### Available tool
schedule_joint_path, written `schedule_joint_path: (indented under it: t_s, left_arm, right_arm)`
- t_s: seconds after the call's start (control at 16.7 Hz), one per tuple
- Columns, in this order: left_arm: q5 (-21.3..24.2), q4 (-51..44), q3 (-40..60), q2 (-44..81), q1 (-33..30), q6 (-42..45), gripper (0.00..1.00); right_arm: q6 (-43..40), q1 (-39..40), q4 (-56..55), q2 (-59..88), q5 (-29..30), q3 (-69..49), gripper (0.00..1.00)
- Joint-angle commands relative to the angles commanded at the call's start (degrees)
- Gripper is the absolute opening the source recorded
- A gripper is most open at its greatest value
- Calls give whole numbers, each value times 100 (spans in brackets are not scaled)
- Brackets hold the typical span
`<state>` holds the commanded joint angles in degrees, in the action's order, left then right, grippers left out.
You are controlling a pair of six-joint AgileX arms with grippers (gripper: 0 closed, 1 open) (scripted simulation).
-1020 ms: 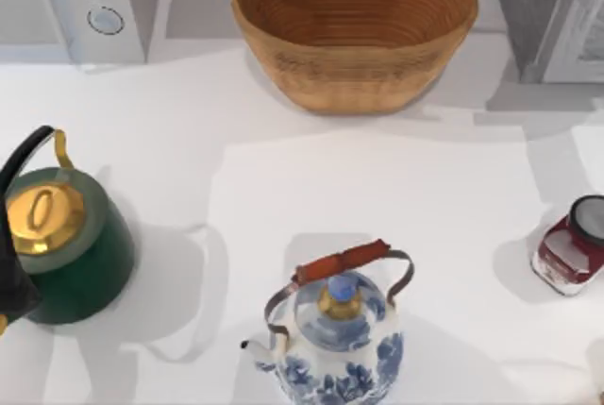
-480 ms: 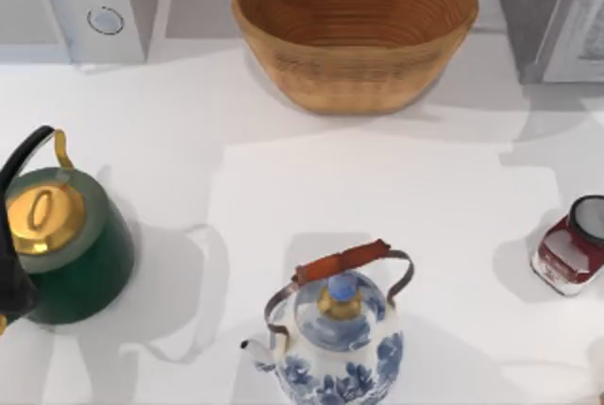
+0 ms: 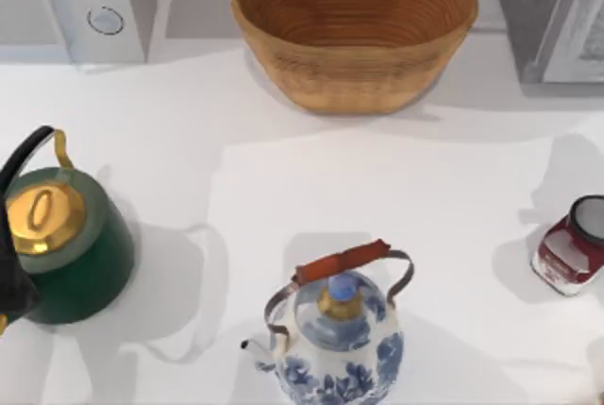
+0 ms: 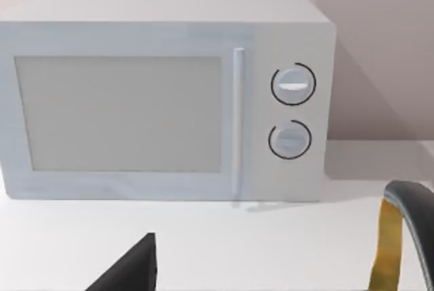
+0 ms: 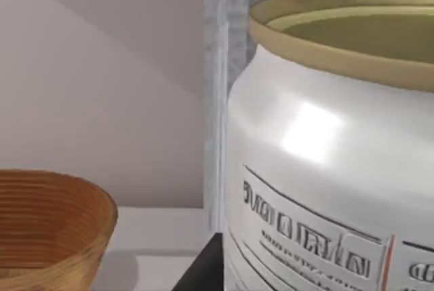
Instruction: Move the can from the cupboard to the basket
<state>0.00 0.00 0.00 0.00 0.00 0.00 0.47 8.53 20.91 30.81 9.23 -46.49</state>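
The can (image 5: 325,169), silver-white with a gold rim and fine printed markings, stands upright very close in the right wrist view. My right gripper is shut on it, and one of its dark fingers (image 5: 203,272) lies against the can's side. Behind the can rises the grey edge of the cupboard (image 5: 227,67). The cupboard (image 3: 528,8) stands at the table's back right with its pale door swung open. The woven basket (image 3: 354,65) sits at the back centre, and the basket's rim (image 5: 47,223) appears beside the can. My left arm (image 3: 9,282) is parked at the left edge.
A white microwave (image 3: 75,8) stands at the back left. A green kettle (image 3: 66,244) sits at the left and a blue-and-white kettle (image 3: 335,339) at the front centre. A dark red jar (image 3: 571,254) stands near the right edge.
The shadow on the table's right side, below the cupboard, has drifted toward the right edge. The kettles, jar and basket have not moved.
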Motion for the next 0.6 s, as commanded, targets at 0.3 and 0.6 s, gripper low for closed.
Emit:
schedule_joint_path:
  t_s: [0.3, 0.6]
  left_arm:
    - [0, 0, 0, 0, 0, 0, 100]
    - [0, 0, 0, 0, 0, 0, 100]
  right_arm:
    - [-20, -367, -1003, -1689, -390, 2834, 0]
    - [-43, -771, -1895, -2858, -820, 4384, 0]
